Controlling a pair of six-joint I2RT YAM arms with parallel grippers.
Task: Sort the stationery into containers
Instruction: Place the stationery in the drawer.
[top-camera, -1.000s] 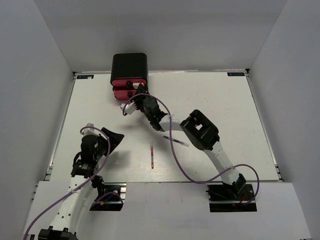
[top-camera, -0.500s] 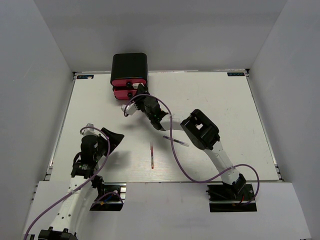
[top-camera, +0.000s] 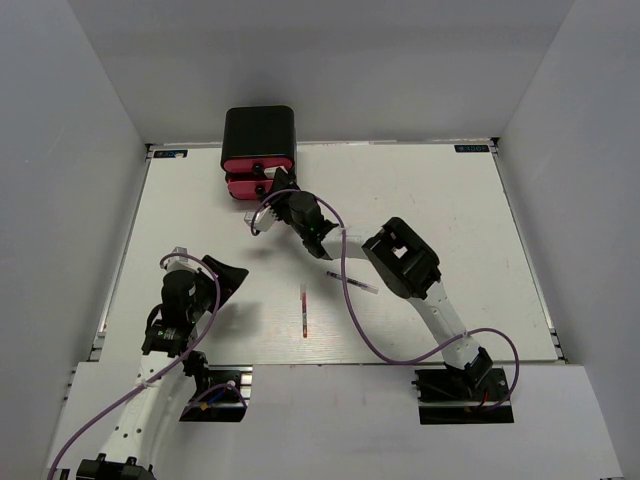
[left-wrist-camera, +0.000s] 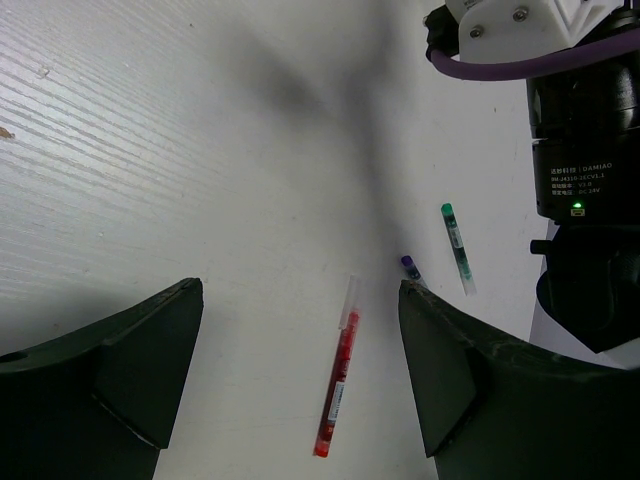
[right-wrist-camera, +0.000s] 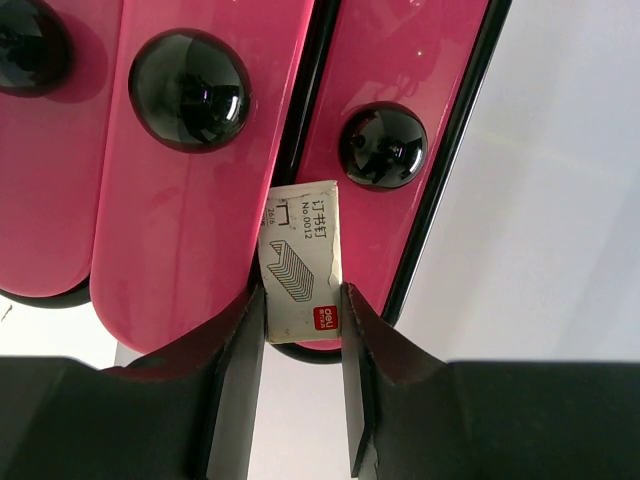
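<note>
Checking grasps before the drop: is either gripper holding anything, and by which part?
The right gripper pinches the small white staple box across its sides, at the end nearest the wrist. The left gripper stands open, holding nothing.

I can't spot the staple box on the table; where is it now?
In the right wrist view, the staple box is clamped in the right tool, against the pink drawers, just below a black knob, at the far edge of the table.

Lab cell, plain white walls (top-camera: 60, 150)
</note>
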